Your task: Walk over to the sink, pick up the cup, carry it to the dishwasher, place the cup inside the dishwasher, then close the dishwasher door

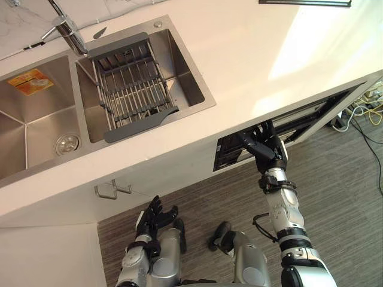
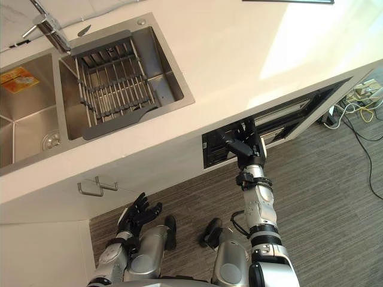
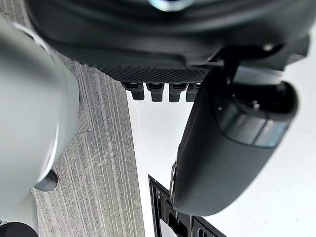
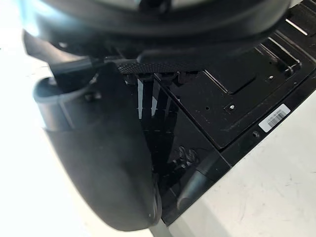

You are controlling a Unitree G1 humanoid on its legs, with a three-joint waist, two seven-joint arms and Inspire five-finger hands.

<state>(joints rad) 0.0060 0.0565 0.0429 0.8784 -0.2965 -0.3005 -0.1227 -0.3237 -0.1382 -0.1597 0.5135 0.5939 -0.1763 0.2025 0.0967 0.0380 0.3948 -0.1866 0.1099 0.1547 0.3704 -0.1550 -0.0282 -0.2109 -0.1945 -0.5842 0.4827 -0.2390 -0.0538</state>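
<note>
Pressing the dishwasher door [image 1: 229, 156] right of the sink [image 1: 190, 76], we are holding our right hand [image 1: 264, 150] seemingly flat, left hand [image 1: 153, 219] low, open, empty.

A dish rack [image 1: 133, 88] sits in the counter's [image 1: 257, 54] sink [image 1: 194, 84].

Right arm [image 1: 286, 215] stretched up and forward, nearly straight, wrist in line with the forearm. Right hand [image 1: 265, 150] at full reach, fingers [image 4: 148, 96] straight, thumb [image 4: 98, 158] out to one side. Left arm [image 1: 134, 263] low, tucked by the body. Left hand [image 1: 154, 220] idle, fingers spread and relaxed, holding nothing.
</note>
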